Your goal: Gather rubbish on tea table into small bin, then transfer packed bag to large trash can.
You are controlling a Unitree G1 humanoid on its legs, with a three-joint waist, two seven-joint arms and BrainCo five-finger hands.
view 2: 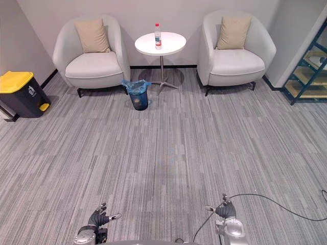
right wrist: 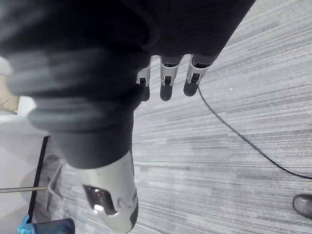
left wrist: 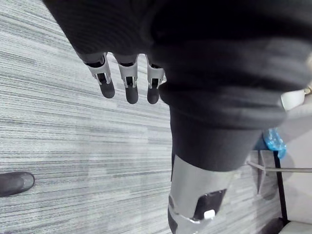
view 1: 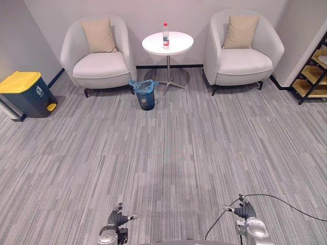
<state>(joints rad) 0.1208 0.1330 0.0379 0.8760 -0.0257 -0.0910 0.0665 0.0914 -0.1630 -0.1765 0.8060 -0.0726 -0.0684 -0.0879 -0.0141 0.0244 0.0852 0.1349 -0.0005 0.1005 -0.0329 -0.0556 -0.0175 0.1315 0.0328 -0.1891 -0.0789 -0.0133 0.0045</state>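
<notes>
I'm looking down a wide stretch of grey striped carpet [view 1: 168, 153] towards the far wall. Two pale armchairs stand against that wall, the left armchair [view 1: 97, 66] and the right armchair [view 1: 242, 64]. Each has a beige cushion [view 1: 98, 35] propped upright against its back.

Off to the left, by the side wall, stands the large trash can [view 1: 28, 94], dark-bodied with its yellow lid down. At the right edge I see part of a dark-framed shelf [view 1: 314, 71] with wooden boards.

Between the armchairs stands the round white table [view 1: 179, 44] on a single thin stem. The small bin [view 1: 146, 99] sits on the carpet just beside the table's foot, on the side of the left armchair. A blue bag [view 1: 143, 84] lines it, its edge folded over the rim. On the table stands a clear bottle [view 1: 165, 34] with a red cap, upright near the middle of the top.

Both arms hang low at the near edge of my view, well apart from the furniture. My left hand [view 1: 118, 220] is over bare carpet. Its wrist view shows its fingers [left wrist: 130, 80] straight, side by side and around nothing. My right hand [view 1: 246, 212] is the same, its fingers [right wrist: 166, 80] straight and loose, empty, above the carpet.
</notes>
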